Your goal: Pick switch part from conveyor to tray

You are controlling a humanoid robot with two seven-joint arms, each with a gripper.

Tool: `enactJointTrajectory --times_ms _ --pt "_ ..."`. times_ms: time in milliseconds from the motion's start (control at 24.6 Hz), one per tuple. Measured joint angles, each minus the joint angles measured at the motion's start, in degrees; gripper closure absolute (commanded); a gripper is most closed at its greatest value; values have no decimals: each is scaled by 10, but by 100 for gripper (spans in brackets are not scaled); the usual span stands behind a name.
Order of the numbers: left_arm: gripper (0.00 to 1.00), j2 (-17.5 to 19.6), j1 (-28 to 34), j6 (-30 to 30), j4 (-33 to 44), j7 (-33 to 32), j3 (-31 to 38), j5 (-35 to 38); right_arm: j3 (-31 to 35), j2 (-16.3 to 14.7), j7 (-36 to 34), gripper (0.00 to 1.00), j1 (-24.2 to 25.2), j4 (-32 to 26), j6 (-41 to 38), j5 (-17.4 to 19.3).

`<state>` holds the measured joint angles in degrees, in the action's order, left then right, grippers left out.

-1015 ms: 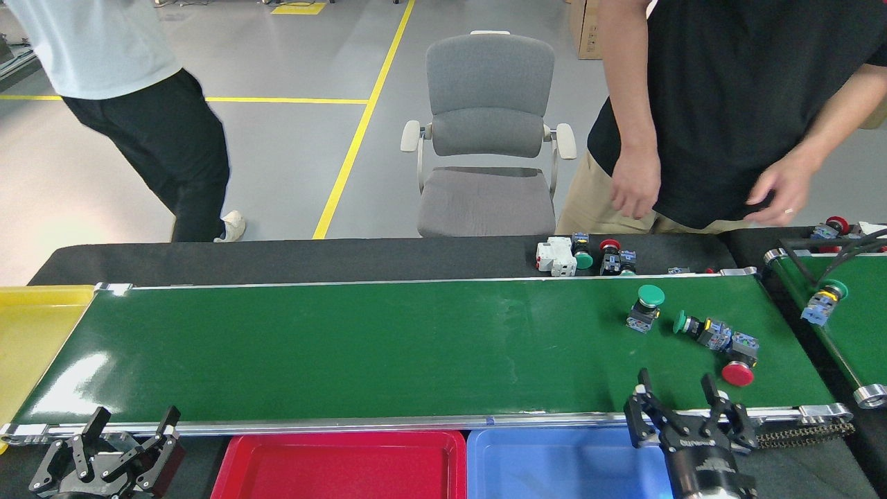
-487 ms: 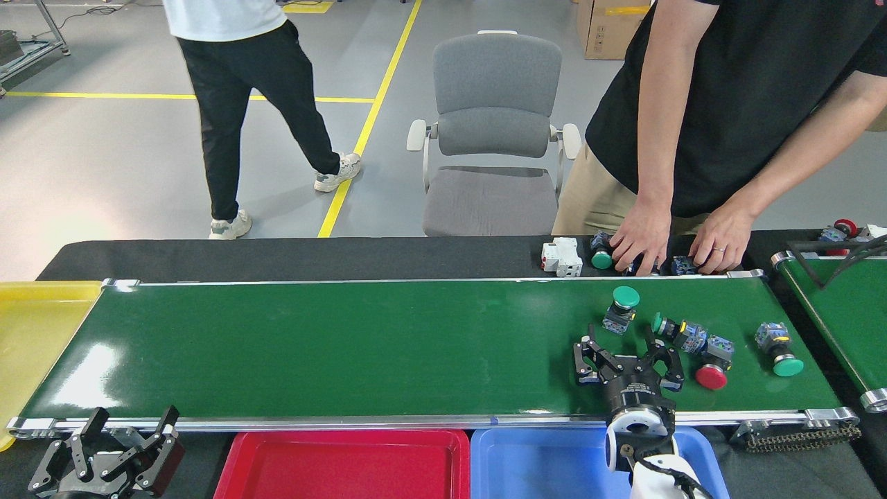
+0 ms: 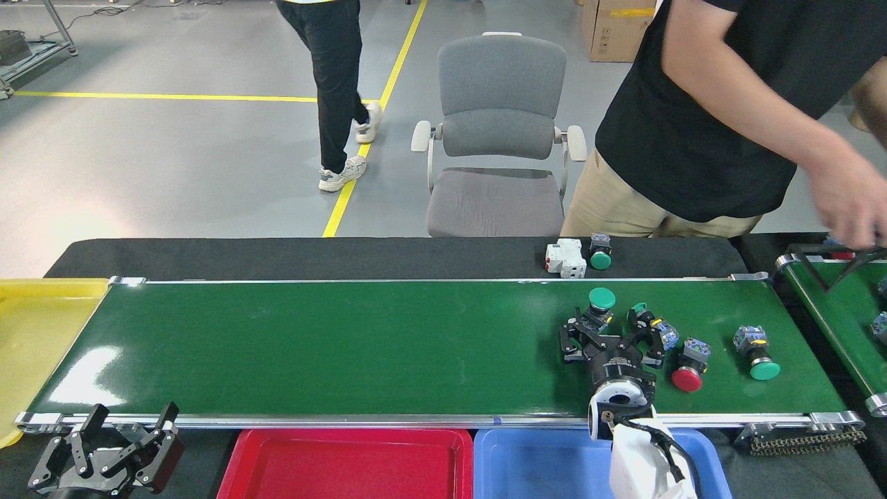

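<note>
Right end effector [image 3: 610, 337] out over the conveyor [image 3: 332, 346], fingers closing, nothing lifted yet. Green-capped switch part [image 3: 600, 305] sits between its fingers; a second green switch part [image 3: 651, 322] lies by its right finger. My read: fingers are closing to clamp the first part; the pick is not yet made. Cannot tell if either finger touches a part.

Further to its right on the belt: red-capped switch [image 3: 688, 365], then another green-capped switch [image 3: 755, 355], both on their sides, apart from each other. Crowding is a risk: closing could nudge the neighbour part.

Tray [image 3: 277, 450], red, sits on the near side of the belt, to the left of and behind the end effector, with nothing visible in it, so the carry would be back and leftward. Blue tray [image 3: 540, 464] is directly under the right arm.

Left end effector [image 3: 114, 450] parked far left at the near rail, fingers apart, idle.

Person [image 3: 707, 125] leans over the bench [image 3: 312, 258] on the far side, hand [image 3: 856, 201] reaching right; likely feeding parts.
</note>
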<state>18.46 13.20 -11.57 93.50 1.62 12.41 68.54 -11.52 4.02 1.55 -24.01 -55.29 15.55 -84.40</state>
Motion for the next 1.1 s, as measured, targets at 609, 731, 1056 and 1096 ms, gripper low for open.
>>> enactJointTrajectory --times_ms 609,731,1056,1096 --pt "0 0 1 0 0 0 -1 0 -208 -5 -15 81 117 -260 -178 -2" --pt "0 0 0 1 -1 0 -1 0 -276 -4 -17 0 128 -270 -272 -7" --pt "0 2 11 -3 -1 0 -1 0 -307 -1 -18 0 134 -273 -305 -7" --pt "0 2 15 -4 -1 0 -1 0 -287 -5 -18 0 143 -285 -302 -7"
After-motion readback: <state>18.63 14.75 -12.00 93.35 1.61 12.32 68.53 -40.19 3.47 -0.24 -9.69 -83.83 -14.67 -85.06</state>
